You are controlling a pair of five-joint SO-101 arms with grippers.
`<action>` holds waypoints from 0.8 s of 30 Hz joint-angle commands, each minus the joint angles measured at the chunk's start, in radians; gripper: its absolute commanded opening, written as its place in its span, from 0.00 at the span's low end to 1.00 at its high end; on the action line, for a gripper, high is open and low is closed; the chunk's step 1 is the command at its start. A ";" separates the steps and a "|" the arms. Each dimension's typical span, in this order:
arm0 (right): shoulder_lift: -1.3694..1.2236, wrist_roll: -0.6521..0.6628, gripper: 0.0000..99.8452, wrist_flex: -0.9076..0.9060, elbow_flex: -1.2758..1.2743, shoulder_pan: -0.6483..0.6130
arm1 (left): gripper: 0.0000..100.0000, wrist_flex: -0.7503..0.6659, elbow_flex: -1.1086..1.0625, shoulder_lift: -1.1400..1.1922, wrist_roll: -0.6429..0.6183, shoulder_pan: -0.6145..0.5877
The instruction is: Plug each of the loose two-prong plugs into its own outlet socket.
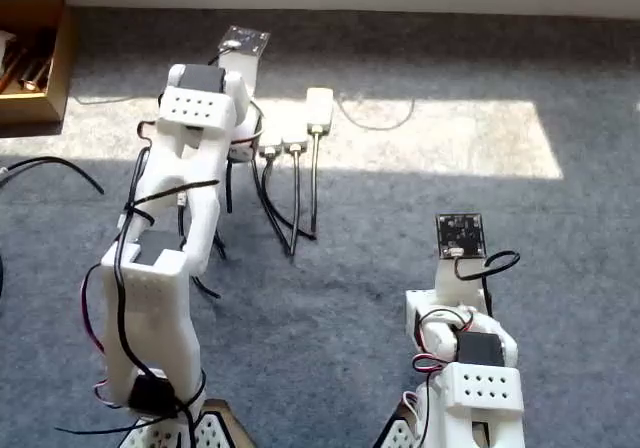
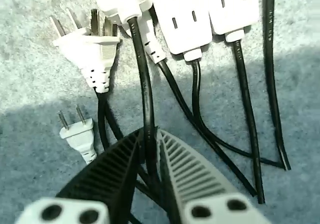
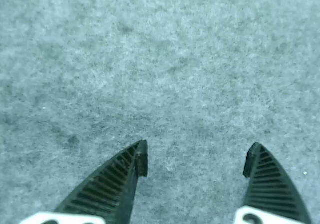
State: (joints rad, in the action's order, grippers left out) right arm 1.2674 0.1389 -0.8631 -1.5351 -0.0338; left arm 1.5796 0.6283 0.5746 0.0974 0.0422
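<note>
At upper centre of the high view, the left gripper (image 2: 148,136) pinches a black cord (image 2: 142,74) beside the white outlet sockets (image 1: 283,149). A larger plug (image 2: 92,46) and a smaller plug (image 2: 77,134) lie loose nearby. At lower right, the right gripper (image 3: 195,159) hangs with jaws spread over grey carpet (image 3: 150,59).

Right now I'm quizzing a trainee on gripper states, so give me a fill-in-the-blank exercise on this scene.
The left gripper is ____ on a black cable.
The right gripper hangs ____ above bare carpet.
The small plug has ____ prongs.
Missing words: shut; open; two.
</note>
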 commanded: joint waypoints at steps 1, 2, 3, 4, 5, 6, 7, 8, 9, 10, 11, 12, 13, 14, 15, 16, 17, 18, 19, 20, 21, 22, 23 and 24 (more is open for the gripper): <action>0.012 0.011 0.30 0.016 0.002 -0.007 | 0.00 0.219 0.165 -0.065 0.077 0.047; 0.012 0.011 0.30 0.016 0.002 -0.007 | 0.00 0.218 0.166 -0.110 0.092 0.048; 0.012 0.011 0.30 0.016 0.002 -0.007 | 0.00 0.216 0.162 -0.166 0.103 0.048; 0.012 0.011 0.30 0.016 0.002 -0.007 | 0.00 0.216 0.140 -0.231 0.112 0.050; 0.012 0.011 0.30 0.016 0.002 -0.007 | 0.00 0.216 0.094 -0.297 0.121 0.058; 0.012 0.011 0.30 0.018 0.002 -0.007 | 0.00 0.216 0.033 -0.367 0.130 0.074; 0.012 0.011 0.30 0.018 0.002 -0.007 | 0.00 0.216 -0.047 -0.441 0.140 0.097; 0.012 0.011 0.30 0.018 0.002 -0.007 | 0.00 0.216 -0.143 -0.515 0.146 0.124; 0.012 0.011 0.30 0.018 0.002 -0.007 | 0.00 0.216 -0.245 -0.591 0.164 0.151; 0.012 0.011 0.30 0.018 0.002 -0.007 | 0.00 0.216 -0.340 -0.667 0.176 0.185; 0.012 0.011 0.30 0.018 0.002 -0.007 | 0.00 0.215 -0.430 -0.742 0.183 0.216; 0.012 0.011 0.30 0.018 0.002 -0.007 | 0.00 0.215 -0.510 -0.816 0.184 0.245; 0.012 0.011 0.30 0.018 0.002 -0.007 | 0.00 0.215 -0.581 -0.888 0.184 0.269; 0.012 0.011 0.30 0.018 0.002 -0.007 | 0.00 0.215 -0.647 -0.954 0.184 0.292; 0.012 0.011 0.30 0.018 0.002 -0.007 | 0.00 0.215 -0.708 -1.017 0.187 0.308; 0.012 0.011 0.30 0.018 0.002 -0.007 | 0.00 0.215 -0.774 -1.073 0.204 0.315; 0.012 0.011 0.30 0.018 0.002 -0.007 | 0.00 0.215 -0.842 -1.127 0.221 0.315; 0.012 0.011 0.30 0.018 0.002 -0.007 | 0.00 0.215 -0.905 -1.175 0.233 0.315; 0.012 0.011 0.30 0.018 0.002 -0.007 | 0.00 0.215 -0.967 -1.214 0.242 0.315; 0.012 0.011 0.30 0.018 0.002 -0.007 | 0.00 0.215 -1.027 -1.250 0.255 0.315; 0.012 0.011 0.30 0.018 0.002 -0.007 | 0.00 0.215 -1.082 -1.279 0.267 0.315; 0.012 0.011 0.30 0.018 0.002 -0.007 | 0.00 0.215 -1.132 -1.305 0.278 0.315; 0.012 0.011 0.30 0.018 0.002 -0.007 | 0.00 0.215 -1.167 -1.326 0.285 0.315; 0.012 0.011 0.30 0.018 0.002 -0.007 | 0.00 0.215 -1.182 -1.348 0.311 0.315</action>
State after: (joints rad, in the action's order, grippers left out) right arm 1.2674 0.1389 -0.8631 -1.5351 -0.0338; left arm 1.7837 -0.4810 -0.6958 0.3690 0.3429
